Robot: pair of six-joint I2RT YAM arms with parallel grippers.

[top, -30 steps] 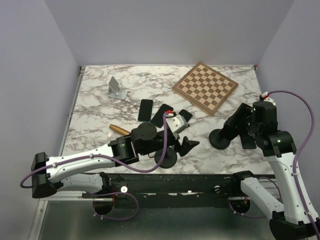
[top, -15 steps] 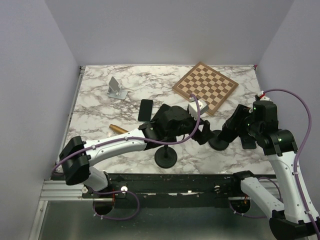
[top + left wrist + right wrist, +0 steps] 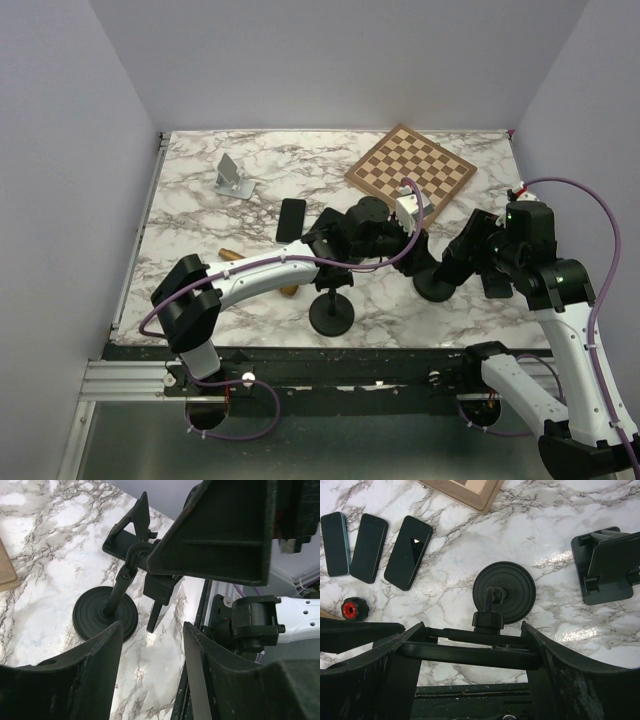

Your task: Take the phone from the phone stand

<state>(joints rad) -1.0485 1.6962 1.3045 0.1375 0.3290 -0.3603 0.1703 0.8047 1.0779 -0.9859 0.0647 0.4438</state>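
Note:
A black phone stand with a round base [image 3: 433, 288] stands right of centre; its base also shows in the right wrist view [image 3: 504, 592] and the left wrist view [image 3: 105, 615]. My right gripper [image 3: 462, 255] is above it. In the right wrist view the right gripper [image 3: 472, 630] is shut on the two ends of the phone [image 3: 470, 656], seen edge-on as a dark bar in the stand's clamp. My left gripper [image 3: 422, 260] is open and empty just left of this stand, and the left wrist view [image 3: 151, 630] shows marble between its fingers.
A second black stand [image 3: 332, 315] stands near the front edge at the centre. Three loose phones [image 3: 369, 547] lie behind the centre stand. A chessboard [image 3: 410, 172] is at the back right, a silver stand [image 3: 233, 178] at the back left. A black holder [image 3: 607, 572] lies to the right.
My left arm has swung from beside the centre stand to the right, and its open gripper is now beside the right stand. My right arm has hardly moved.

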